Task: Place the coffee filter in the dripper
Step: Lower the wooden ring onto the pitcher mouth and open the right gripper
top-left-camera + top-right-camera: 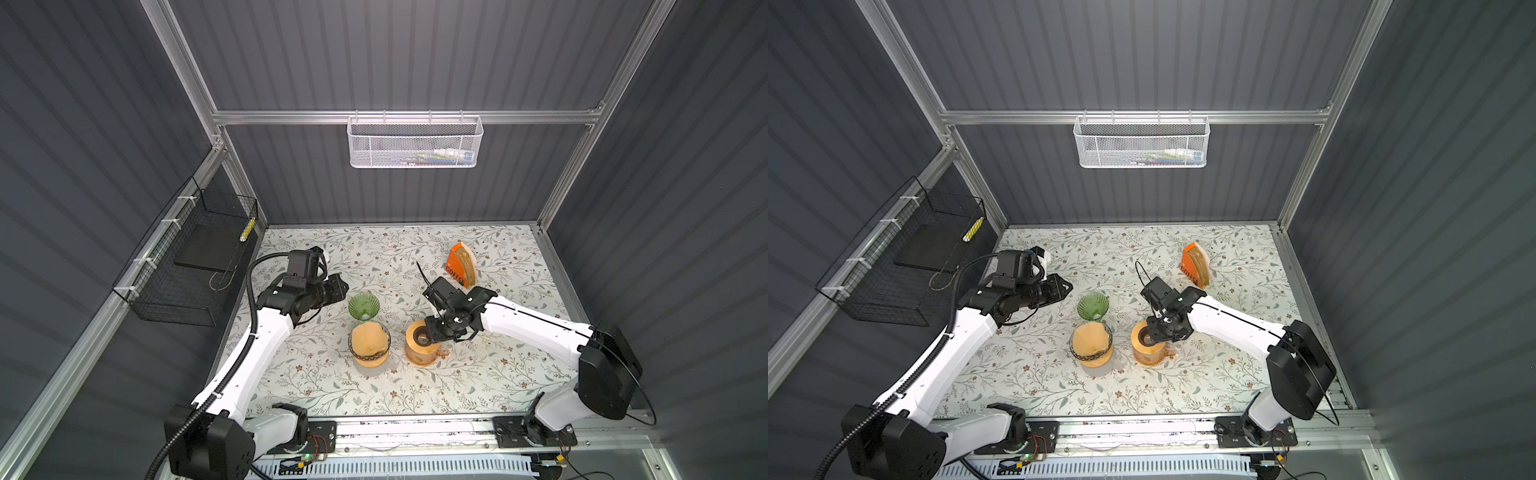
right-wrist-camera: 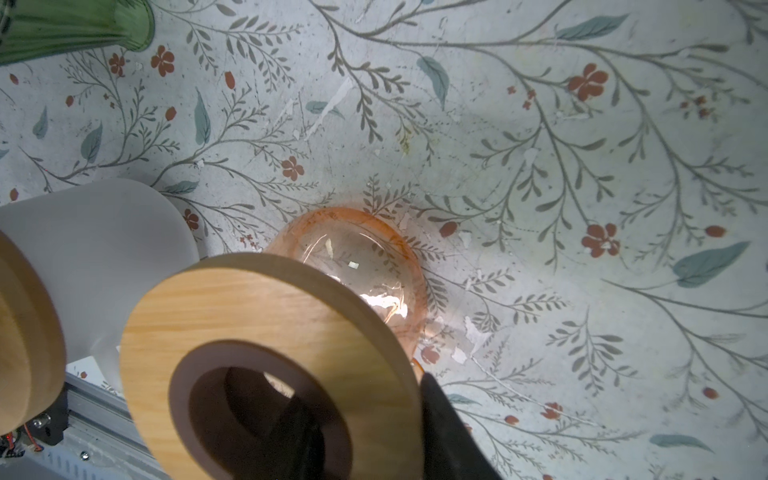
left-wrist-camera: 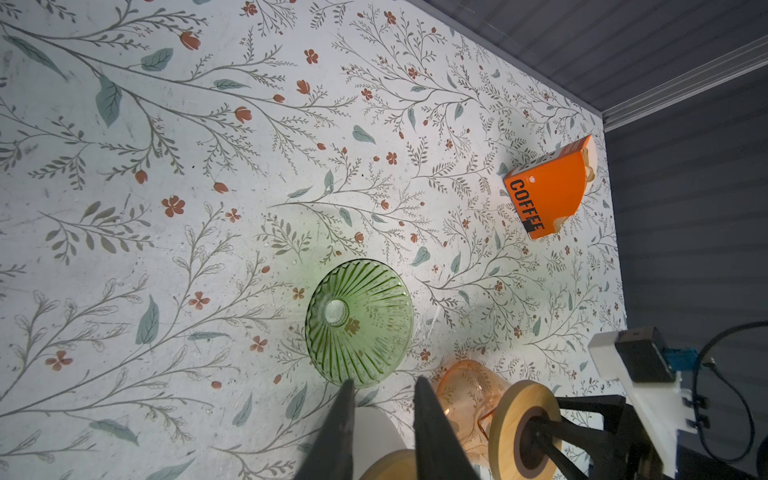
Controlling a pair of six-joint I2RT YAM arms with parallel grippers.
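Where the two arms come together near mid-table, a brown coffee filter sits opened inside the clear dripper. The dripper stands on a wooden collar over a frosted white cup. The filter's top edge is uneven, and how deep it seats cannot be read from above. Just behind this stack is a green dripper on the floral table, its ribbed bowl empty and open upward. Whether it touches the stack I cannot tell. To the right of the clear dripper, near but apart, an orange glass server carries a wooden ring lid with a round hole in it. The right gripper is down on that ring. In the right wrist view one finger sits inside the hole and the other lies outside against the ring's edge, so the jaws straddle the wood. Whether they press it or only bracket it I cannot tell. The left gripper hangs above the table, behind and to the left of the green dripper. Its jaws are a narrow gap apart with nothing between them. An orange filter box marked COFFEE stands toward the back right of the table, well apart from the rest, with brown filters showing at its open side.
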